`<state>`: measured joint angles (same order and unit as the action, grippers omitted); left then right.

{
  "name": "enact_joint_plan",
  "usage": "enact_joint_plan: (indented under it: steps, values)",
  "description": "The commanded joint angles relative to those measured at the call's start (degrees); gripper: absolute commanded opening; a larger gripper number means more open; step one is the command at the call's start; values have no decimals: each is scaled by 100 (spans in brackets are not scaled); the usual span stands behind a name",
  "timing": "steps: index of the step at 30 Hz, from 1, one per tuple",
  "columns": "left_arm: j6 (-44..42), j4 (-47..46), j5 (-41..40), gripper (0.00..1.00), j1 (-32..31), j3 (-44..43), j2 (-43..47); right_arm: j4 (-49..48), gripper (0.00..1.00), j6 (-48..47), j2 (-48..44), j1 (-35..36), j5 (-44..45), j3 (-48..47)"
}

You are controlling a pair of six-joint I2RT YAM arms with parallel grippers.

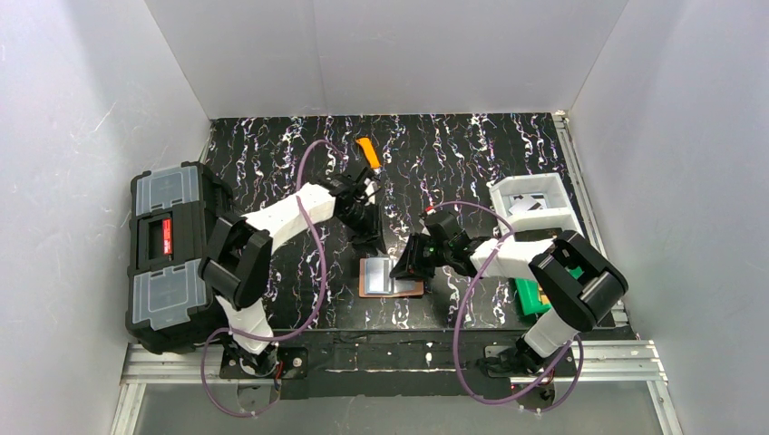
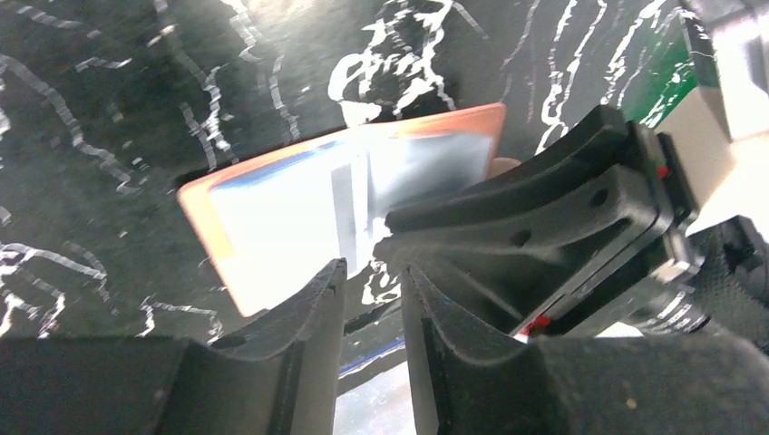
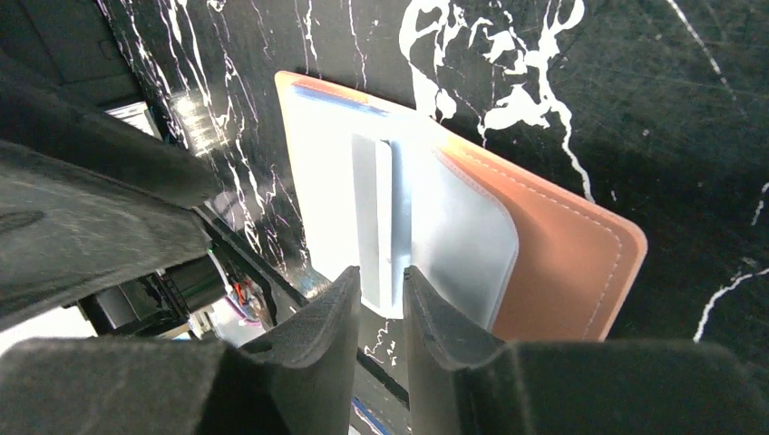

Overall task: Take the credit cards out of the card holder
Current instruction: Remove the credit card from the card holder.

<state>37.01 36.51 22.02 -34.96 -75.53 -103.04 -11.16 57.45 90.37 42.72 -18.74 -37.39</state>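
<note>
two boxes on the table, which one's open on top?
The white bin on the right: it has no lid and its inside shows. The black toolbox on the left has its lid shut.

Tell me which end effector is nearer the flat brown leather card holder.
Right. The right end effector is over the card holder's right part; the left end effector hangs just beyond its far edge.

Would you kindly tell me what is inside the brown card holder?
A pale blue-grey card lies in the card holder, one end under a rounded pocket. Anything beneath the card is covered.
</note>
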Motion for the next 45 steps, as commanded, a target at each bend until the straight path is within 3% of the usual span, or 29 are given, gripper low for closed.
enact_joint_plan:
  steps: [1, 8, 14, 19, 27, 45]
  values:
    - [-277, 280, -282, 27, 150, 489, 497, -242, 32, 72, 189, -52, -188, -170]
    - [-280, -355, 102, 13, 209, 1049, 272, -282, 31, 117, 516, -86, -336, -313]
    - [-102, -558, 66, 6, 131, 1277, -149, -553, 27, 208, 871, -148, -652, -352]
    - [-64, -543, 51, 6, 86, 1227, -130, -550, 25, 194, 912, -187, -700, -362]
    - [-369, 35, -535, 15, 103, 1003, 404, -620, 22, 177, 895, -321, -767, -213]
    - [-234, -199, -423, 9, 67, 1114, -8, -702, 22, 196, 1001, -334, -983, -347]
